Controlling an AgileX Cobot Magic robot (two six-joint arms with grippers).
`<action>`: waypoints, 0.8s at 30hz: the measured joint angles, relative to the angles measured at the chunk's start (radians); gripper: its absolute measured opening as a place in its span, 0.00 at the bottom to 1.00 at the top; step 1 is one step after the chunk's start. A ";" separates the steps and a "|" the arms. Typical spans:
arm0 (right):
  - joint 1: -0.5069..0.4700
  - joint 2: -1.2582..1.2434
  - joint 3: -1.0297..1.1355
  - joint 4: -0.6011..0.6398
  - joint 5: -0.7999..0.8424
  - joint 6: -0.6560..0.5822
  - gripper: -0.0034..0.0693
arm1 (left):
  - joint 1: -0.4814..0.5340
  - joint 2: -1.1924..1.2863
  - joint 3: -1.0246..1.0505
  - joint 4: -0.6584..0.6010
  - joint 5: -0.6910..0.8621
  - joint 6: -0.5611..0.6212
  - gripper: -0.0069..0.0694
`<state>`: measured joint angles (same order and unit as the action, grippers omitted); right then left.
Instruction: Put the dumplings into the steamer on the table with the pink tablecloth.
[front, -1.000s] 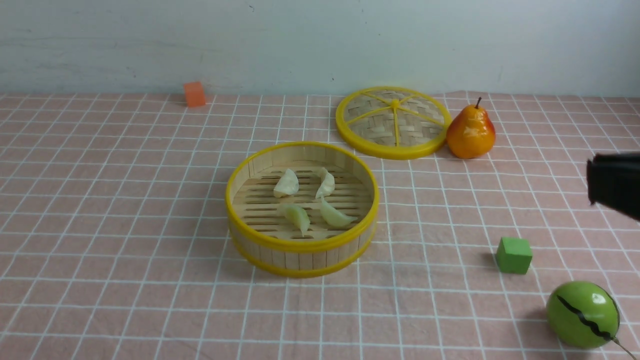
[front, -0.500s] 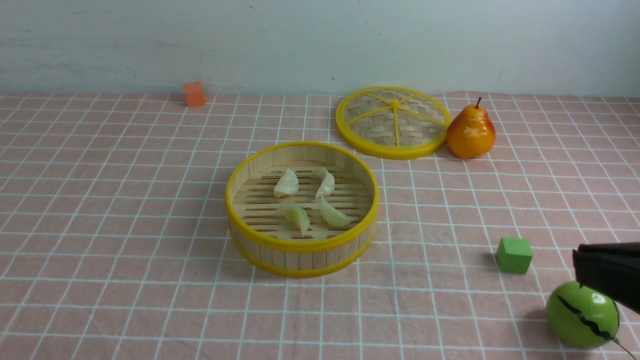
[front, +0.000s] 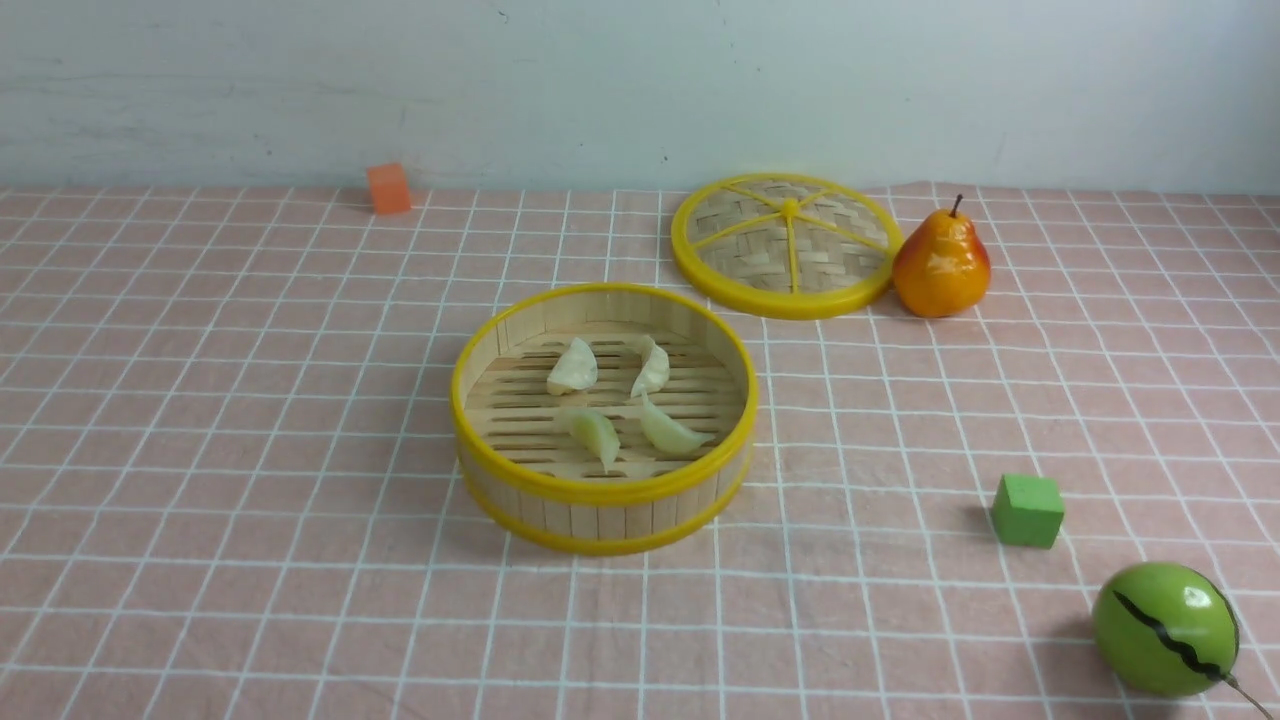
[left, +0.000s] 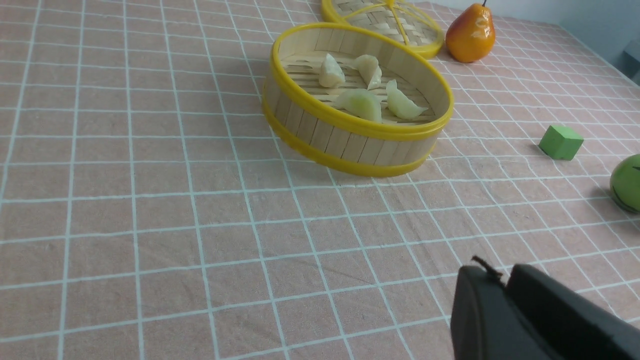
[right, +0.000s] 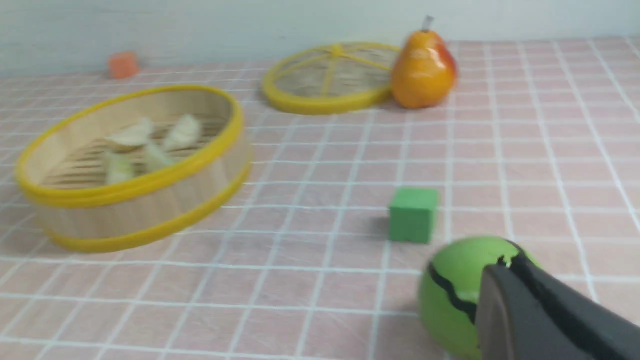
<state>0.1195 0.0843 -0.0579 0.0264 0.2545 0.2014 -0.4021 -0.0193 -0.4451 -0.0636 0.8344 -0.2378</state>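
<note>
The round bamboo steamer (front: 602, 492) stands mid-table on the pink tablecloth (front: 250, 400). Several pale dumplings lie on its slatted floor, among them one at the back left (front: 572, 367) and one at the front right (front: 668, 430). Neither gripper shows in the front view. In the left wrist view my left gripper (left: 502, 272) hangs shut and empty over bare cloth, well short of the steamer (left: 350, 140). In the right wrist view my right gripper (right: 502, 265) is shut and empty, just in front of a green ball (right: 450, 295), far from the steamer (right: 140, 200).
The flat woven yellow-rimmed lid (front: 785, 245) lies at the back right beside a pear (front: 941, 265). A green cube (front: 1028, 510) and the black-striped green ball (front: 1165, 628) sit at the front right. An orange cube (front: 388, 188) stands by the back wall.
In the front view my right gripper dropped along the right edge and left the frame. The steamer and the dumplings have not moved.
</note>
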 joint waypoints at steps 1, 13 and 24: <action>-0.031 -0.028 0.020 -0.026 0.020 0.035 0.02 | 0.000 0.000 0.000 0.000 0.000 0.000 0.18; -0.140 -0.093 0.073 -0.089 0.133 0.057 0.02 | 0.000 0.000 0.000 0.001 -0.001 -0.001 0.20; -0.140 -0.093 0.072 -0.089 0.137 0.050 0.02 | 0.000 0.000 0.000 0.001 -0.001 -0.001 0.21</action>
<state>-0.0203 -0.0091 0.0146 -0.0624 0.3912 0.2516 -0.4021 -0.0193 -0.4451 -0.0626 0.8331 -0.2391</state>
